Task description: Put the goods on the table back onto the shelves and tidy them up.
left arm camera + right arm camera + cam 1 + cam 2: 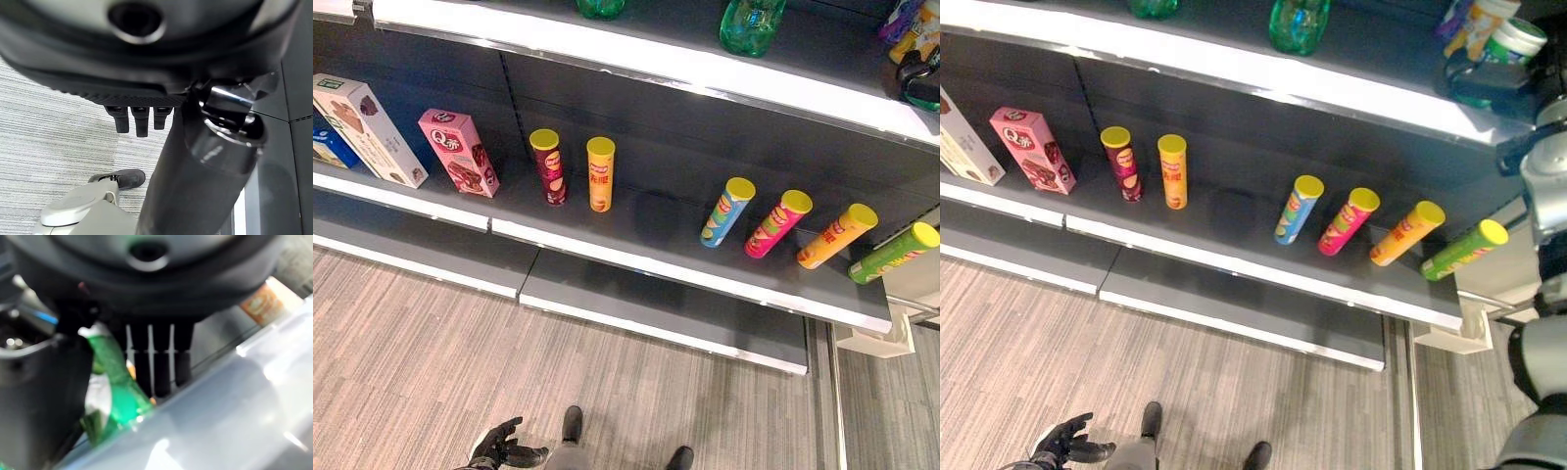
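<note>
A: Status of the hands?

B: Left hand (504,447) hangs low at 7 o'clock over the floor (411,362), fingers relaxed and spread, grasping nothing. Right hand (156,357) is up at the top shelf (1351,83) at 2 o'clock, where there is a green item (115,396); whether the fingers touch it cannot be told.

A: Goods?

B: On the middle shelf (636,257): a white box (367,127), partly cut off, a pink box (460,152), a maroon can (548,166) and an orange can (600,173) together; well apart at 3 o'clock, blue can (726,211), pink can (777,223), yellow can (837,235), green can (893,252). Green bottles (751,24) above are cut off.
</note>
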Controlling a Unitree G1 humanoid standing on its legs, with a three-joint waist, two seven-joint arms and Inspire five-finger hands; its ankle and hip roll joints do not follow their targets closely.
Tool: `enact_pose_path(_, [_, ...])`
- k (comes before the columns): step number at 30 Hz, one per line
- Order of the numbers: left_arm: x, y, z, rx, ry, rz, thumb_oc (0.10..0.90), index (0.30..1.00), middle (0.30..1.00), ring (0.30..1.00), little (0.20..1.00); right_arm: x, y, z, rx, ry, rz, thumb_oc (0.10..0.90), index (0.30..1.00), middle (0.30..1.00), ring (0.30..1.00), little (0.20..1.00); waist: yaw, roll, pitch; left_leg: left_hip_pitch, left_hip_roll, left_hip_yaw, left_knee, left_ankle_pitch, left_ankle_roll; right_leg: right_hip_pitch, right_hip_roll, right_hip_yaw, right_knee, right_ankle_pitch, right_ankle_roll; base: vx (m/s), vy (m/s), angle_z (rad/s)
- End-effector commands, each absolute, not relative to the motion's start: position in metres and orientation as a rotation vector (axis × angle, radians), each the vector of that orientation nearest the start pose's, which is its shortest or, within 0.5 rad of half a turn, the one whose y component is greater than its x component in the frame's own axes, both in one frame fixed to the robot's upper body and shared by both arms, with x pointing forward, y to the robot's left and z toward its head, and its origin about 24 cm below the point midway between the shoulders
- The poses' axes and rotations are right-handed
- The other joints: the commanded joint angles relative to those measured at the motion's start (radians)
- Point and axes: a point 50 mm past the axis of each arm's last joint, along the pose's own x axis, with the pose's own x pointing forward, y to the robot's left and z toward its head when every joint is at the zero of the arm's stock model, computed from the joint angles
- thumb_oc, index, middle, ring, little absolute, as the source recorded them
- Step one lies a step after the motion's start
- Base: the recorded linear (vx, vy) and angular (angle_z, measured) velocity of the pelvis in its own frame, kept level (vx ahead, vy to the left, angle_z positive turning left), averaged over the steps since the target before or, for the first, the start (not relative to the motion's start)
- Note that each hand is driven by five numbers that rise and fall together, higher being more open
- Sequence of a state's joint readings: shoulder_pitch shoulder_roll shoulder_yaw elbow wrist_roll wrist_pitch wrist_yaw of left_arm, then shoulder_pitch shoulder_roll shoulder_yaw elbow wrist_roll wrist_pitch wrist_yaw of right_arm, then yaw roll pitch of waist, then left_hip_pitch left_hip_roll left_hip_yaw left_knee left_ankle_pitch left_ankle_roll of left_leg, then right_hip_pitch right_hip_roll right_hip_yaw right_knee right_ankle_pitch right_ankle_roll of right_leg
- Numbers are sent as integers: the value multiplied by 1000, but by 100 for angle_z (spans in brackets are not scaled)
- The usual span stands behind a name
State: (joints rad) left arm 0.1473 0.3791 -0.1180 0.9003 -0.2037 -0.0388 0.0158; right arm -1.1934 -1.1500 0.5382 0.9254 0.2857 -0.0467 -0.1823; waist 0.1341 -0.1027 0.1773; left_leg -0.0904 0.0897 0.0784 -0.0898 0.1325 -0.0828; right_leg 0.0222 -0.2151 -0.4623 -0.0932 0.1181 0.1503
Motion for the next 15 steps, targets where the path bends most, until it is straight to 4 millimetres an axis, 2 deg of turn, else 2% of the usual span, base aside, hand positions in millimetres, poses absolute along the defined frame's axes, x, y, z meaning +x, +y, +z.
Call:
enact_pose_path(1, [119, 289, -117, 317, 917, 175, 800, 900, 900, 900, 900, 317, -352, 401, -836, -531, -674, 400, 300, 300, 300, 300, 26, -29, -6, 47, 25, 20, 3, -93, -43, 61, -27, 10, 35, -56, 66, 0, 0, 0])
enact_pose_path(2, [119, 289, -117, 316, 917, 175, 800, 900, 900, 900, 900, 317, -352, 400, -839, -524, -674, 400, 300, 300, 300, 300, 24, -30, -6, 47, 25, 21, 3, -92, -44, 62, -27, 10, 34, -56, 66, 0, 0, 0])
enact_pose_path(4, [119, 289, -117, 321, 920, 177, 800, 900, 900, 900, 900, 318, -353, 397, -829, -516, -673, 800, 900, 900, 900, 900, 22, -29, -9, 49, 26, 22, 3, -93, -44, 64, -26, 9, 34, -56, 65, 0, 0, 0])
enact_pose_path(10, [113, 293, -120, 313, 952, 202, 800, 900, 900, 900, 900, 324, -351, 383, -797, -484, -636, 800, 900, 900, 900, 900, 16, -37, -18, 56, 27, 26, 3, -96, -45, 71, -26, 6, 31, -53, 65, 0, 0, 0])
enact_pose_path(15, [113, 291, -121, 287, 951, 217, 800, 900, 900, 900, 900, 322, -349, 383, -810, -495, -627, 800, 900, 900, 900, 900, 10, -39, -21, 61, 26, 26, 3, -99, -45, 76, -28, 6, 32, -53, 64, 0, 0, 0])
